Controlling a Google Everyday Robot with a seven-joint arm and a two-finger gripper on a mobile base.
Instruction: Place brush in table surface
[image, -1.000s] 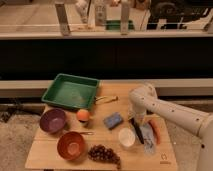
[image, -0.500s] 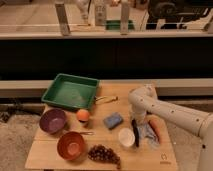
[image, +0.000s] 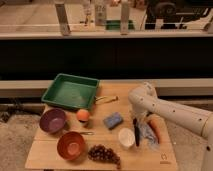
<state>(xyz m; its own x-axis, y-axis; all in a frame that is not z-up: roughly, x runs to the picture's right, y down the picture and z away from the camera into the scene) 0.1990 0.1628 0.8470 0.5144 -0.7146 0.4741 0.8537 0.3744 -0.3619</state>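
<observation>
My gripper (image: 136, 129) points down over the right part of the table surface (image: 50, 156), at the end of the white arm that comes in from the right. It is shut on the brush (image: 136, 136), a slim black stick that runs toward the front edge just left of the orange carrot (image: 156, 129). The brush stays low, close to the tabletop, between the white cup (image: 125, 138) and the carrot. Its upper end is hidden by the gripper.
A green tray (image: 70, 91) sits at the back left. In front of it are a purple bowl (image: 52, 120), an orange fruit (image: 83, 115), an orange bowl (image: 71, 145), grapes (image: 104, 153) and a blue sponge (image: 113, 120). A bluish wrapper (image: 148, 136) lies under the carrot.
The gripper has shut around the brush while staying in almost the same place beside the carrot. The bluish wrapper has shifted a little.
</observation>
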